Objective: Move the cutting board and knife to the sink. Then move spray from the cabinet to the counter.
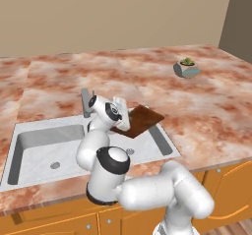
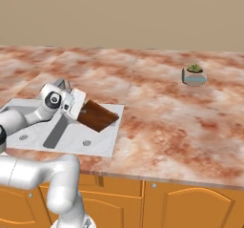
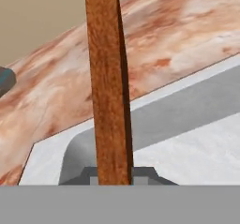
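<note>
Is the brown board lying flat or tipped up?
Tipped up. The cutting board slants over the sink corner, one end pinched in the gripper; the hand view shows it edge-on.

My arm (image 1: 162, 192) consists of glossy white rounded link housings joined by black ring joints. I see a white hand block carrying a round black-rimmed cap (image 1: 112, 112). I see no cables or screws.

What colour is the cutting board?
Dark reddish-brown wood; the cutting board shows best in the right base view.
</note>
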